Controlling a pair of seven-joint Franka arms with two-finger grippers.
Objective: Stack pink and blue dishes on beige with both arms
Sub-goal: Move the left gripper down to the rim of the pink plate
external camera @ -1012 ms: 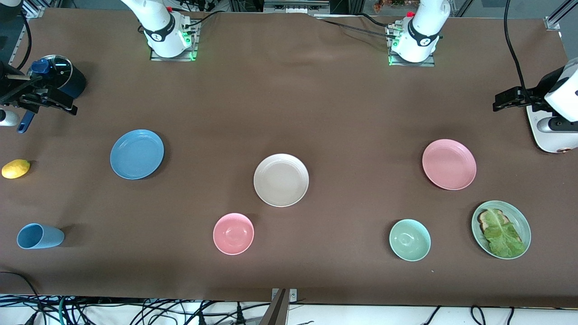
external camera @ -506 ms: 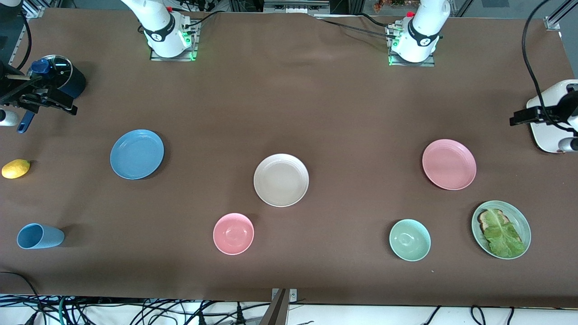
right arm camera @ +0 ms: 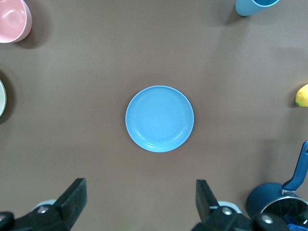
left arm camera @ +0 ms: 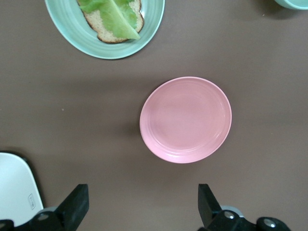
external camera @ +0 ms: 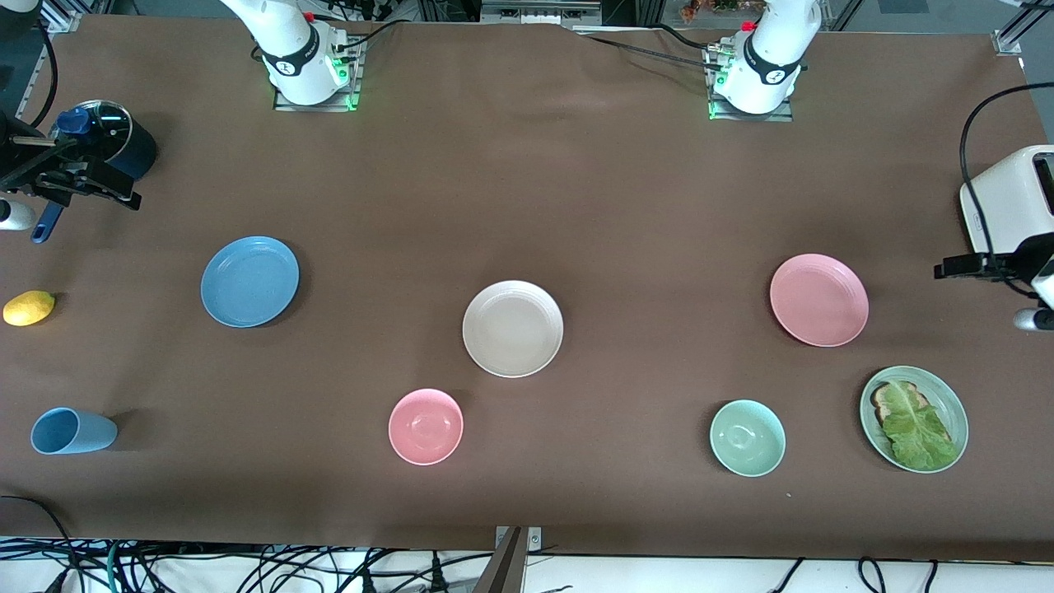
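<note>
A: From the front, what is lying on the table?

B: The beige plate is sitting in the middle. The blue plate is lying toward the right arm's end, the pink plate toward the left arm's end. All three are resting well apart, nothing stacked.

A: And the grippers?

B: The right gripper is hanging over the table edge beside a dark pot. The left gripper is hanging by the white toaster, near the pink plate.

A: What is the left wrist view showing?

B: The left gripper is spreading its fingers wide, gripping nothing, with the pink plate lying flat beneath. A green plate with toast and lettuce is sitting near it.

A: And the right wrist view?

B: The right gripper is likewise gaping empty over the blue plate. A pink bowl, a blue cup and a lemon are showing at the edges.
</note>
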